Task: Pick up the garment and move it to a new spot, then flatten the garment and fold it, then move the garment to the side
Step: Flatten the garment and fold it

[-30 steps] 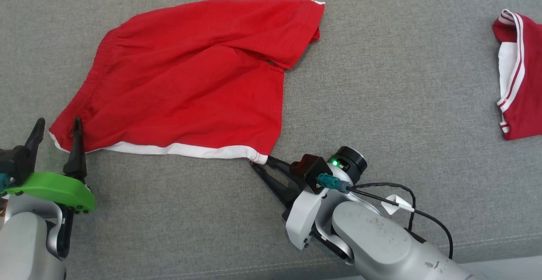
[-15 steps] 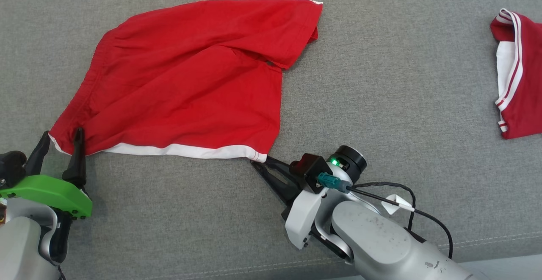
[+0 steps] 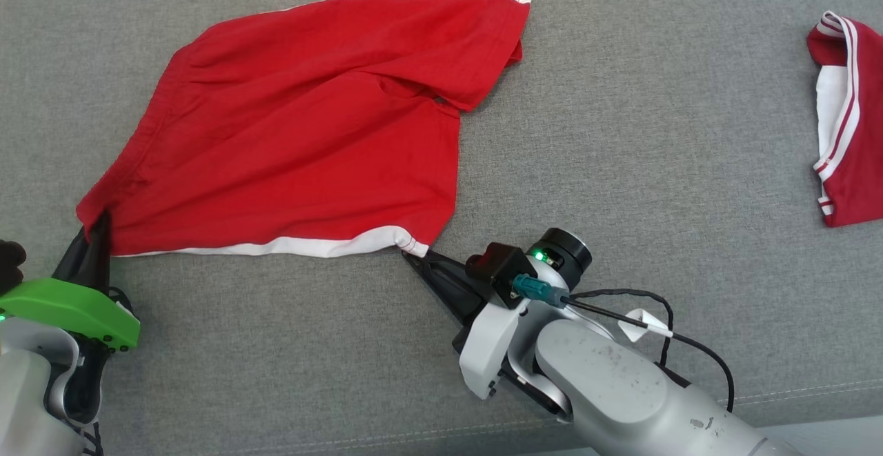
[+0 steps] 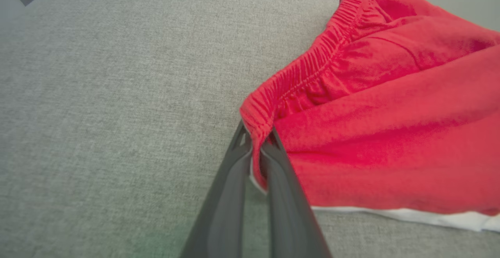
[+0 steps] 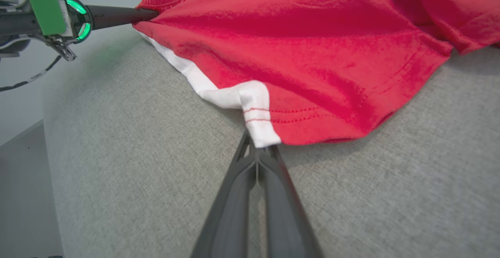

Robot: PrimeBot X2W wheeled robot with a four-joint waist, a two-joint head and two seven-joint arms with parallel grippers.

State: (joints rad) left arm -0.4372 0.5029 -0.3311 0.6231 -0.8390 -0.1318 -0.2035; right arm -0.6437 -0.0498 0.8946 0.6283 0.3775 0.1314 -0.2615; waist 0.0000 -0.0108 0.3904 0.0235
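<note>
The garment [image 3: 303, 139] is a pair of red shorts with a white hem stripe, spread across the grey couch surface [image 3: 621, 132]. My left gripper [image 3: 93, 228] is shut on its near left corner, at the elastic waistband [image 4: 258, 117]. At the near right, my right gripper [image 3: 412, 257] is shut on the white hem corner [image 5: 259, 133]. In the right wrist view the garment [image 5: 312, 47] stretches away to the left gripper [image 5: 150, 14], its near edge lifted slightly off the couch.
A second red garment with white stripes [image 3: 845, 125] lies at the far right edge of the couch. A seam and the couch's front edge [image 3: 793, 401] run just behind my right forearm.
My left gripper lowered onto the waistband corner and shut on it. The right gripper shut on the hem corner, and the near edge has pulled taut and risen a little.
</note>
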